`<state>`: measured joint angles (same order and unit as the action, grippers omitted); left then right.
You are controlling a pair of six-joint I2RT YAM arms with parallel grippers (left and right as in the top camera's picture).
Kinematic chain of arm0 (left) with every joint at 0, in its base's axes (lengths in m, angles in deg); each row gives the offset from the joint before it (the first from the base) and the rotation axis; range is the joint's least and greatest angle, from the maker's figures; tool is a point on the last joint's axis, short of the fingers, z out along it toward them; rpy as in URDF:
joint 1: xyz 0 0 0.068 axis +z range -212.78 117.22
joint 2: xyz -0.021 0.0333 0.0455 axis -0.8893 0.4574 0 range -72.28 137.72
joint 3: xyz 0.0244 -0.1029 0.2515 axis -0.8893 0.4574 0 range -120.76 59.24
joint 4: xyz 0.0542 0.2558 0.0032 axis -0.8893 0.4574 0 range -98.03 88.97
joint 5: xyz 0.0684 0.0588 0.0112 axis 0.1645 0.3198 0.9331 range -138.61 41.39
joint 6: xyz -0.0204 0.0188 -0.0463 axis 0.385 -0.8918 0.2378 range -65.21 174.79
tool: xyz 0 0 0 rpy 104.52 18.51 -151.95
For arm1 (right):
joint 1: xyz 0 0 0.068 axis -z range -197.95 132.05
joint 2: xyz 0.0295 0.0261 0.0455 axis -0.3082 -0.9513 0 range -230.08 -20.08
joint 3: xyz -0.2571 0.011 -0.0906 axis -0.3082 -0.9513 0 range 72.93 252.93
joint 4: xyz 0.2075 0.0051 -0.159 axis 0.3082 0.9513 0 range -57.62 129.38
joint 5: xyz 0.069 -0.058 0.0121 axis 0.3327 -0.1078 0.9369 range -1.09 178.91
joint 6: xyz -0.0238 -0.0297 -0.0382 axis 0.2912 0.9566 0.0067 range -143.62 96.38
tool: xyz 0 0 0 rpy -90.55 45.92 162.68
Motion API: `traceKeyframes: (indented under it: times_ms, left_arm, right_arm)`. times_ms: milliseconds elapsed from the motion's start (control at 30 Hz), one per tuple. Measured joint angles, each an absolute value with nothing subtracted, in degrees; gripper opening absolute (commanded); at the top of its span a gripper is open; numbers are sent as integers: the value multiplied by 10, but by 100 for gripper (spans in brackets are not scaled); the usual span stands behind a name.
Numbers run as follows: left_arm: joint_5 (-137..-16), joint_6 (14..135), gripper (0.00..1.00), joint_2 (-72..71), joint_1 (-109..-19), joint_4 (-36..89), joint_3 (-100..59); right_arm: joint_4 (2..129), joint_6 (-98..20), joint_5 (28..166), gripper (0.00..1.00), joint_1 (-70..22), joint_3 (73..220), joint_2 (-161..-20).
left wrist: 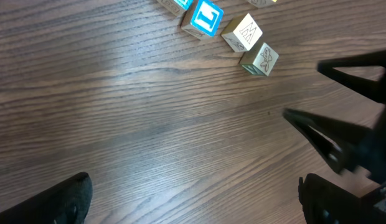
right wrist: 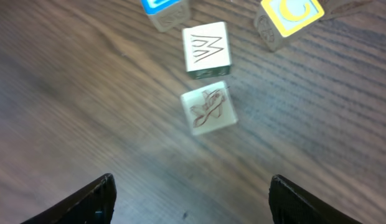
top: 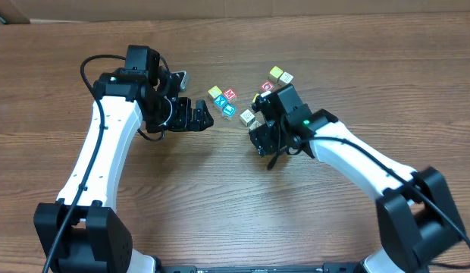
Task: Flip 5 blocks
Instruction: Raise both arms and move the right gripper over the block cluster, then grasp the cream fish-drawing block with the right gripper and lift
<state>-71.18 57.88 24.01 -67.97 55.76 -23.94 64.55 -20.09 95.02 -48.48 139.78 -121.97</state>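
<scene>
Several small wooden blocks lie in a loose band across the table's middle. In the right wrist view a cream block with a drawing point(right wrist: 210, 109) and a cream block marked M point(right wrist: 207, 48) lie ahead of my open right gripper point(right wrist: 193, 202), with bare wood between its fingers. A yellow-and-blue block point(right wrist: 291, 15) is farther off. From overhead, the right gripper point(top: 259, 140) hangs just below the cream blocks point(top: 247, 117). My left gripper point(top: 205, 117) stands wide open left of the blue blocks point(top: 224, 106). The left wrist view has a blue block point(left wrist: 205, 17) and cream blocks point(left wrist: 243, 32) far ahead.
A red block point(top: 230, 94) and a yellow one point(top: 214, 92) sit above the blue ones. Another red point(top: 267, 87), yellow point(top: 277, 73) and cream block point(top: 286, 78) lie behind the right gripper. The right gripper's fingers point(left wrist: 330, 137) show at the right of the left wrist view.
</scene>
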Motion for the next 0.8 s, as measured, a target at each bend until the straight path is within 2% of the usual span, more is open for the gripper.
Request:
traceKeyframes:
  times_ms: [333, 467, 633, 800]
  left_arm:
    - [-712, 579, 100, 240, -680, 551, -240]
    - [-712, 579, 100, 240, -680, 551, -240]
    - [-712, 579, 100, 240, -680, 551, -240]
    - [-712, 579, 100, 240, -680, 550, -240]
  right_arm:
    - [612, -174, 929, 68, -485, 1433, -1305]
    - [605, -171, 929, 58, -485, 1433, -1328]
    - [587, -183, 930, 52, -486, 1433, -1335]
    - [558, -228, 937, 41, -488, 1433, -1336]
